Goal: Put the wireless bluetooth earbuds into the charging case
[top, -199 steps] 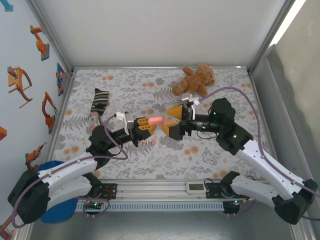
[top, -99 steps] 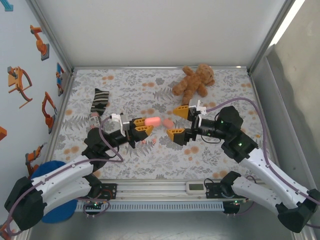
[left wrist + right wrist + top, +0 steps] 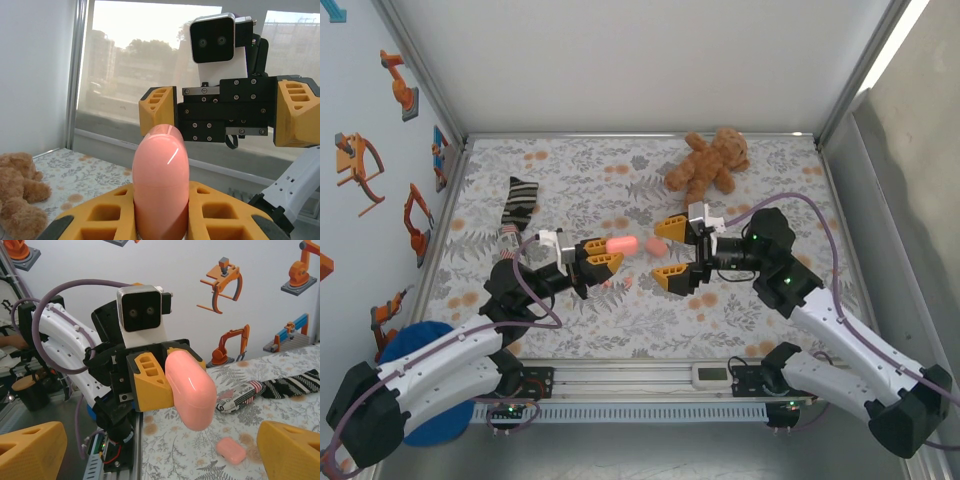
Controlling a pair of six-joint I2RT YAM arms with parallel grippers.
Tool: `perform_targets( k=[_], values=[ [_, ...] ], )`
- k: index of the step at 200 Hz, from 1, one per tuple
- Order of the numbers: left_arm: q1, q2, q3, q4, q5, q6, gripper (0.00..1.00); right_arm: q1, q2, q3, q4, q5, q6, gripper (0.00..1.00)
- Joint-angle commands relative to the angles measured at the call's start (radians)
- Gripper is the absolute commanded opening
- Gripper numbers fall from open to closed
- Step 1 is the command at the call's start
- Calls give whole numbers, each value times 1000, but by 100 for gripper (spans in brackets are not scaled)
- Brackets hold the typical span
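The floral cloth [image 3: 570,170] covers the table, with a teddy bear [image 3: 708,160] at the far side and a striped sock [image 3: 518,203] to the left, both well apart from the work. Mid-table the two arms face each other. The left gripper [image 3: 608,252] is clamped on one end of a pink case [image 3: 190,390], held up off the cloth with most of its length sticking out towards the right gripper [image 3: 658,252], whose jaws stand wide with nothing between them. With so little of the smooth shell pinched, I judge that a push or a tug on the lid from the right side could twist it loose and drop it. A second pink case [image 3: 231,450] lies on the cloth below. Both cases look shut, so what is inside cannot be told. A few tiny pink specks [image 3: 612,283] on the cloth under the left gripper may be the earbuds, though they are too small to be sure.
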Motion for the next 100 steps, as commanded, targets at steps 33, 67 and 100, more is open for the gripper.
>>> perform_targets(
  k=[33, 67, 100],
  values=[
    [-13, 11, 8, 42, 63, 19, 0, 8, 40, 17, 80, -40, -34, 93],
    [-16, 24, 14, 47, 69, 19, 0, 28, 82, 37, 70, -49, -39, 89],
    [-20, 25, 16, 51, 74, 20, 0, 49, 105, 46, 64, -40, -50, 87]
  ],
)
